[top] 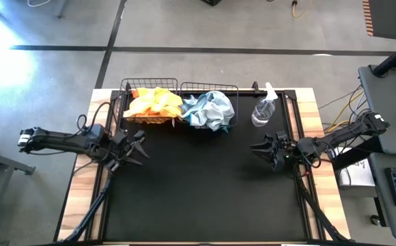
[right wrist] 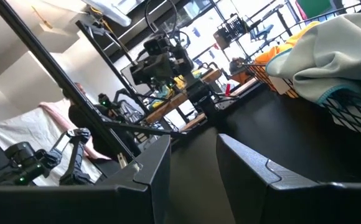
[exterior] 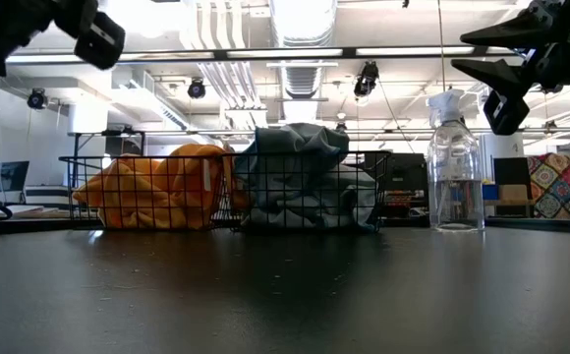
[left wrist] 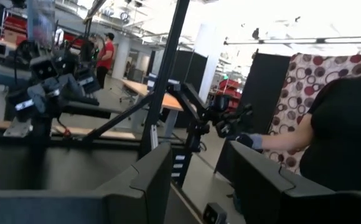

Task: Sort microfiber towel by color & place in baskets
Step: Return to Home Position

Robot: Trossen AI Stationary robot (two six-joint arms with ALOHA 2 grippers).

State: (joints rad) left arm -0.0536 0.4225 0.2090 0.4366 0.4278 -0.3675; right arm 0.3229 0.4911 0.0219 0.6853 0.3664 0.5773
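Orange towels (top: 153,104) are heaped in the left black wire basket (top: 131,89), and pale blue-grey towels (top: 209,109) fill the right basket (top: 233,90) beside it, both at the table's far edge; the low view shows the orange heap (exterior: 162,187) and the blue-grey heap (exterior: 300,177). My left gripper (top: 140,148) hovers open over the table's left side, holding nothing. My right gripper (top: 256,148) hovers mostly shut over the right side, also holding nothing, with the blue-grey towels (right wrist: 336,56) showing in its wrist view.
A clear plastic spray bottle (top: 264,109) stands upright right of the baskets, near the far edge (exterior: 455,167). The black mat (top: 205,191) covers the table between and in front of the arms. A person (left wrist: 336,130) stands beyond the table.
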